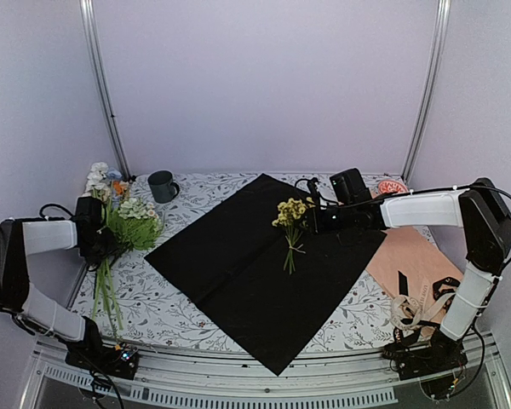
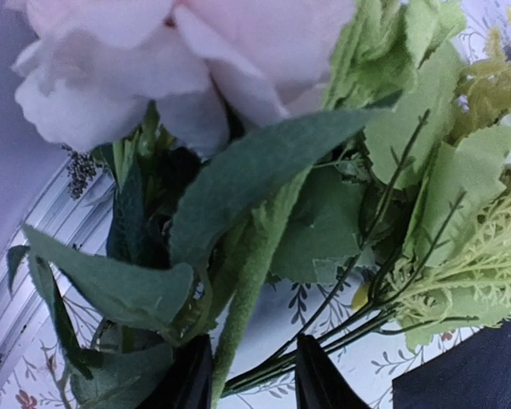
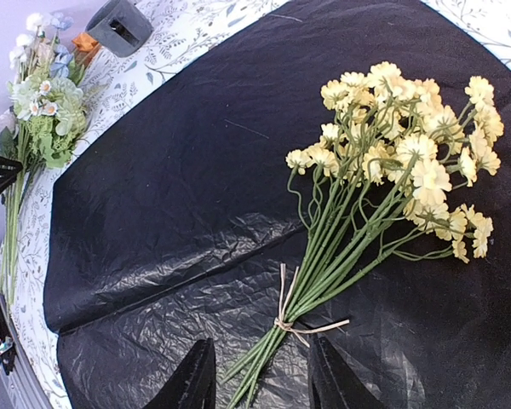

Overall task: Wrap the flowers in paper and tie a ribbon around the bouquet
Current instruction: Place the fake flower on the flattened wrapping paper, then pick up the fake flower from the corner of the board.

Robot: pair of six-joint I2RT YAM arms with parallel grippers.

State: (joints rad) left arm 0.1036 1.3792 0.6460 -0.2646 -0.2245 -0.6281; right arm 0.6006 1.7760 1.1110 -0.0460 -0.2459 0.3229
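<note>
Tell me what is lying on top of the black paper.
A tied bunch of small yellow flowers lies on the black paper. Nothing else rests on it. The tabletop beneath the sheet is covered, so anything under it cannot be seen.

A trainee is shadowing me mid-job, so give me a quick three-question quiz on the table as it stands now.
1. True or false: the yellow bunch lies on the black paper.
2. The right gripper is: A. straddling the bunch's stem ends; B. gripping the paper's corner; C. hovering over bare table.
3. Fill in: off the paper, toward the table's far left, stands a dark ___.
Key: 1 true; 2 A; 3 mug.
</note>
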